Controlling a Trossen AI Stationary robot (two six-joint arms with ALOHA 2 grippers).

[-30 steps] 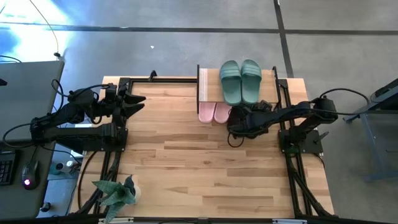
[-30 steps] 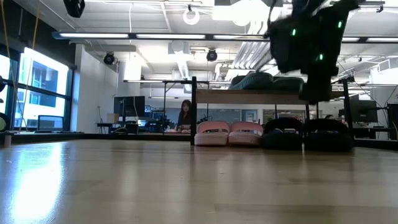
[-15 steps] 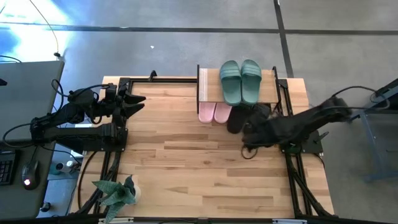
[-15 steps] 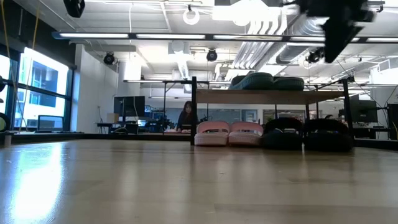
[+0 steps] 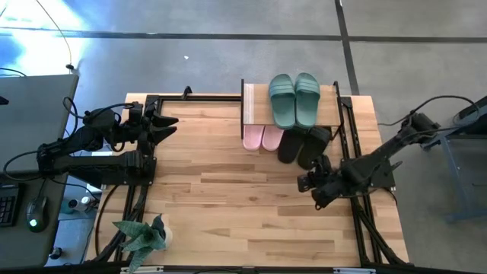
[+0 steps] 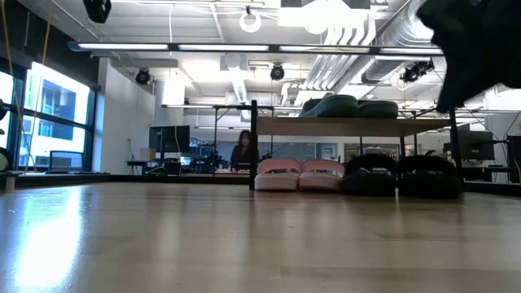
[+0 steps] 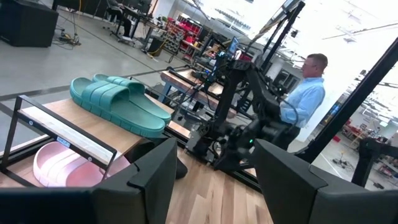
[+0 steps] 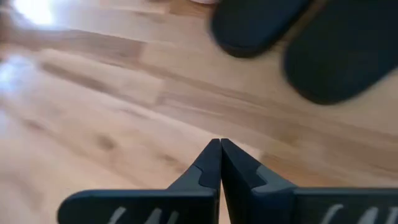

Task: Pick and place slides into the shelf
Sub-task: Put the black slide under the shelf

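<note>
A potted plant [image 5: 141, 236] with spiky green leaves sits at the lower left corner of the plank-grained wooden bench [image 5: 228, 198], well apart from everything else, and a person [image 6: 242, 151] shows in the room beyond, left of centre in the low view. The shelf [image 5: 255, 93], a light board on thin black uprights, stands at the upper middle of the high view. It carries six slides in three pairs: two sage green slides [image 5: 294, 99] with ribbed straps on top, two pink slides [image 5: 262, 137] and two black slides [image 5: 303, 144] side by side underneath (heels poking out toward the bench). The right gripper [image 5: 317, 183], fingers pressed together and holding nothing, hangs below and right of the black pair, clear of it. The left gripper [image 5: 169, 125] waits at the upper left, fingers spread.
</note>
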